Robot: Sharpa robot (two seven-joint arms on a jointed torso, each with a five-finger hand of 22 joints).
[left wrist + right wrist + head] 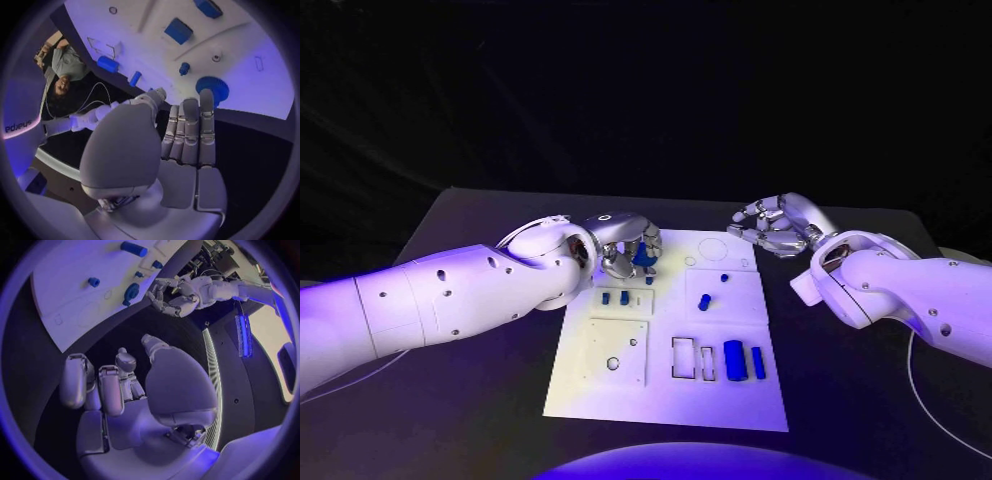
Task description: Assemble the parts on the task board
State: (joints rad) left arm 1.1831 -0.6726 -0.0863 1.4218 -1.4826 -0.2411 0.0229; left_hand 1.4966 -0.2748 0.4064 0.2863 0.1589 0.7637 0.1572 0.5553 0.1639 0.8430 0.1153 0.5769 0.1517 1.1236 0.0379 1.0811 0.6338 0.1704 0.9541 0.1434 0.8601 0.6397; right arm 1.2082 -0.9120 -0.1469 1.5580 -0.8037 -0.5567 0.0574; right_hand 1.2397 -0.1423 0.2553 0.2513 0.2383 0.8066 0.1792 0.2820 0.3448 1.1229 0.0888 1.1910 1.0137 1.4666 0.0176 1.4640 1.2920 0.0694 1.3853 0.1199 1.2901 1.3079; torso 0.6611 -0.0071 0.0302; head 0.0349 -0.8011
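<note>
Left arm: white, comes in from the left edge of the head view, reaching toward the upper left corner of the board.
Left hand: silver, over the board's upper left corner, left of frame centre. In the left wrist view its fingers lie straight and side by side, tips pointing at the blue gear; the fingertips are at or just beside the gear's rim, and I cannot tell whether they touch it. Nothing is clasped in the hand; fingers extended, thumb apart.
Blue gear: a round toothed part on the board's upper left corner, partly hidden by the left hand in the head view.
Task board: white plate in the middle of the black table, running from centre to lower centre of the head view.
Small parts: short blue pieces lie just below the left hand; a small blue peg sits near the board's centre.
Long parts: blue bars lie side by side at the board's lower right, beside rectangular cut-outs.
Right hand: upper right of centre, above the table just off the board's upper right corner. Fingers curled inward, holding nothing, as the right wrist view also shows.
Right arm: white, enters from the right edge.
</note>
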